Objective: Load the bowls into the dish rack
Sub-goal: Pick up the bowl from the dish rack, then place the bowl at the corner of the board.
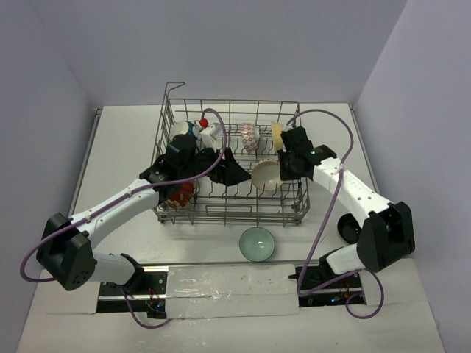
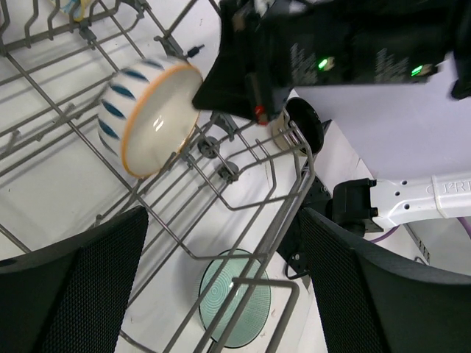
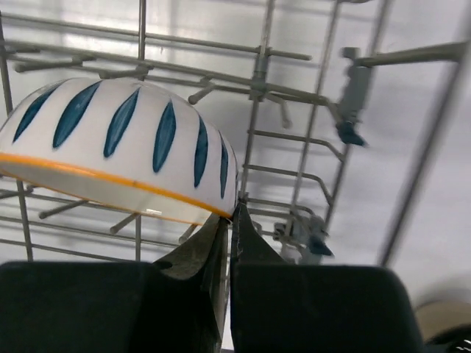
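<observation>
Two arms reach into the dish rack point(image 1: 235, 218) from opposite sides. The left arm point(image 1: 118, 206) folds sharply at its elbow, out to the left of its base, its forearm reaching diagonally up over the rack's front-left corner. The left hand point(image 1: 229, 170) hangs inside the rack with its fingers spread wide, grasping nothing. A red bowl point(image 1: 184, 195) sits under that forearm in the rack's front-left corner, and a white bowl point(image 1: 182, 126) is at its rear left. A red-patterned bowl point(image 1: 250, 137) stands at the rack's rear middle. Just outside the front wall, a pale green bowl point(image 1: 257, 243) rests upright on the desk point(image 1: 125, 147). Right of the rack's centre, a cream bowl with blue petals point(image 1: 266, 173) and an orange rim is tipped on edge inside the rack. The right hand point(image 3: 230, 217) is clenched on its rim. The right arm point(image 1: 353, 193) folds at its elbow off the rack's right side, its forearm angling up-left over the right wall.
</observation>
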